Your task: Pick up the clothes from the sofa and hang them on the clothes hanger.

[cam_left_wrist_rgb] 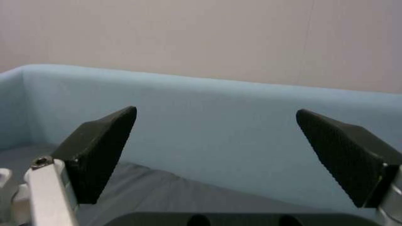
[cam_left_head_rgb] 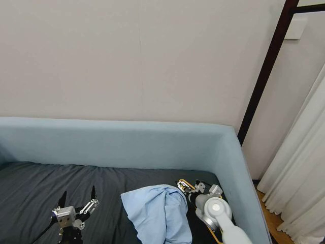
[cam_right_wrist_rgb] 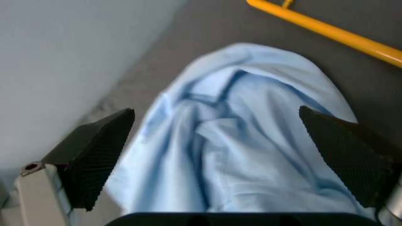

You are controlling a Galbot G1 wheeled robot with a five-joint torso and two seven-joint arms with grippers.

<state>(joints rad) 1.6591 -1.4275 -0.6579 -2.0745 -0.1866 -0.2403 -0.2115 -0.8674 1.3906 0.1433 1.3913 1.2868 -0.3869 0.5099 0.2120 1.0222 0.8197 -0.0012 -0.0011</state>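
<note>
A crumpled light blue garment [cam_left_head_rgb: 157,213] lies on the dark grey seat of the sofa [cam_left_head_rgb: 117,145], toward its right end. My right gripper [cam_left_head_rgb: 186,187] sits at the garment's right edge, low over the seat. In the right wrist view the gripper [cam_right_wrist_rgb: 217,117] is open, and the garment [cam_right_wrist_rgb: 238,141] lies just beyond and between its two black fingers [cam_right_wrist_rgb: 94,150]. My left gripper [cam_left_head_rgb: 78,195] hovers over the seat left of the garment, open, fingers level. In the left wrist view this gripper [cam_left_wrist_rgb: 217,115] faces the blue backrest [cam_left_wrist_rgb: 213,122] with nothing between its fingers.
A yellow bar [cam_right_wrist_rgb: 326,30] lies on the seat beyond the garment, near my right arm. The sofa's right armrest [cam_left_head_rgb: 233,173] stands close to that arm. A dark pole [cam_left_head_rgb: 264,71] rises behind the sofa's right corner, with white curtains [cam_left_head_rgb: 304,178] farther right.
</note>
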